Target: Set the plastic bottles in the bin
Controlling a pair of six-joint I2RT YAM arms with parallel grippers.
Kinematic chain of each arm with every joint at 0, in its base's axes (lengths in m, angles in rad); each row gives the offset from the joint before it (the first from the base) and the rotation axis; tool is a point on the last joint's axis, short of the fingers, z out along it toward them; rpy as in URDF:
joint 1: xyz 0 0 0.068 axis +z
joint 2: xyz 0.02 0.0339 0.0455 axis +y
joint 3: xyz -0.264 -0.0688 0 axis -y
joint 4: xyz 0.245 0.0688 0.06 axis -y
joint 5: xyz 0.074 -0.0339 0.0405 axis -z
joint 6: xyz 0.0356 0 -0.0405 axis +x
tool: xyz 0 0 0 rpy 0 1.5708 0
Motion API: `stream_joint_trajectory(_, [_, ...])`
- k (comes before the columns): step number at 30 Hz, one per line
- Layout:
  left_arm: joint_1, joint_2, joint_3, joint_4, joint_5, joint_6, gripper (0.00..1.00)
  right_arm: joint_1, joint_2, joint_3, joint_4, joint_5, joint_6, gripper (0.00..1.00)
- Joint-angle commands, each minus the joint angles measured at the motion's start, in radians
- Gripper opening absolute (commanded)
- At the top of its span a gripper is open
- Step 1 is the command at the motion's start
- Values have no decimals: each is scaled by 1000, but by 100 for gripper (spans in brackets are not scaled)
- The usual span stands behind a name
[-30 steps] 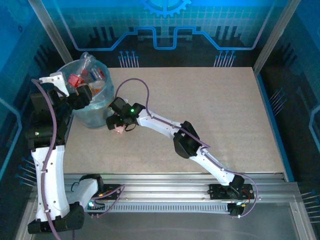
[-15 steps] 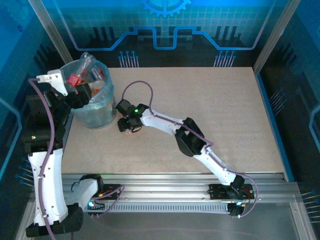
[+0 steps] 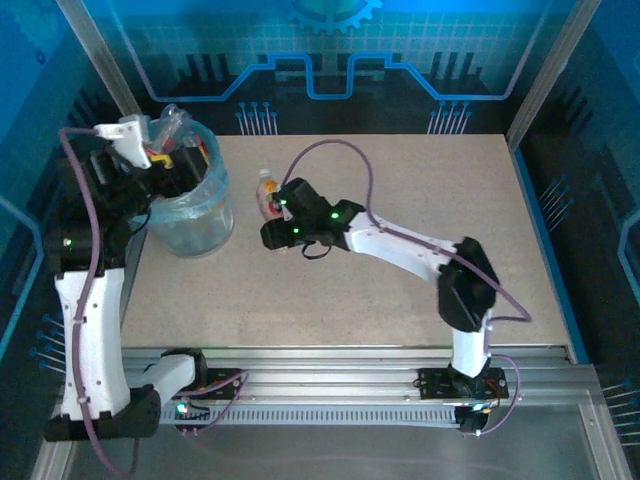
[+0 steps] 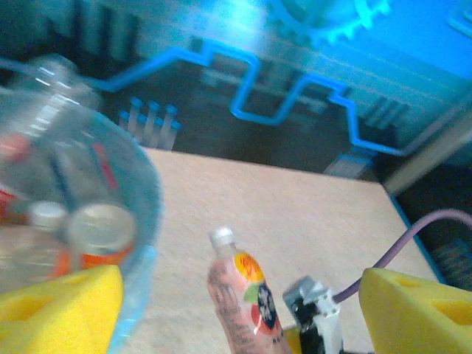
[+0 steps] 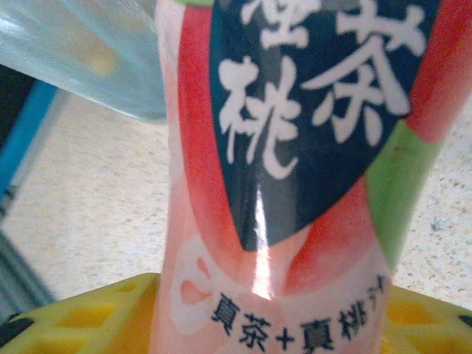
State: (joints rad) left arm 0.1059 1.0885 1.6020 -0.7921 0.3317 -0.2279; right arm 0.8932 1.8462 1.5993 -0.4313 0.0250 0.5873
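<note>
The right tool (image 3: 272, 207) is clamped on a pink bottle (image 3: 266, 187), its yellow pads (image 5: 81, 313) pressing the lower body from both sides, just under a dark blue label patch with white characters. The bottle stands cap-up and slightly tilted, white cap toward the far edge of the surface (image 3: 430, 180), just to the right of the bin (image 3: 198, 228) in the far-left corner. The left tool (image 3: 168, 162) hangs above the bin's mouth with its two yellow pads (image 4: 59, 310) spread wide and nothing between them. Inside the bin, within the pale bag lining, lie several other bottles (image 4: 92, 232), clear ones with white caps and red or orange labels, and one clear bottle (image 3: 170, 122) pokes above the far rim.
</note>
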Motion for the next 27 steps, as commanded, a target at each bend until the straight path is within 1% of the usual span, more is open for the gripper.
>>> stream_joint_trajectory(1, [-71,23,5,2,176,-72,85,-10,-129,-55,157,-65,-56,54])
stream_joint_trajectory(4, [-133,18,-65,103,252,-109,88,-11,-179,-43,178,-123,-87,54])
stream_joint_trajectory(7, [-182,29,-91,120,228,-110,89,-10,-215,-34,201,-155,-90,54])
stream_joint_trajectory(10, [-199,49,-88,88,167,-111,88,-9,-240,-36,229,-157,-83,54])
stream_joint_trajectory(12, [-205,50,-97,92,152,-111,88,-7,-251,-38,245,-171,-82,54])
stream_joint_trajectory(14, [-213,47,-113,112,154,-121,89,-4,-260,-41,265,-192,-83,55])
stream_joint_trajectory(17, [-232,50,-141,153,187,-146,89,5,-265,-34,283,-229,-95,55])
stream_joint_trajectory(20, [-247,62,-154,159,179,-154,89,18,-270,-23,300,-262,-109,56])
stream_joint_trajectory(22, [-253,61,-166,179,180,-165,86,32,-276,-19,310,-274,-124,56])
stream_joint_trajectory(24, [-256,52,-180,215,184,-186,80,47,-278,-10,307,-277,-148,58])
stream_joint_trajectory(25, [-256,49,-183,228,184,-193,77,52,-276,-2,298,-274,-156,58])
stream_joint_trajectory(27, [-256,41,-180,246,166,-203,66,55,-268,15,278,-270,-161,59])
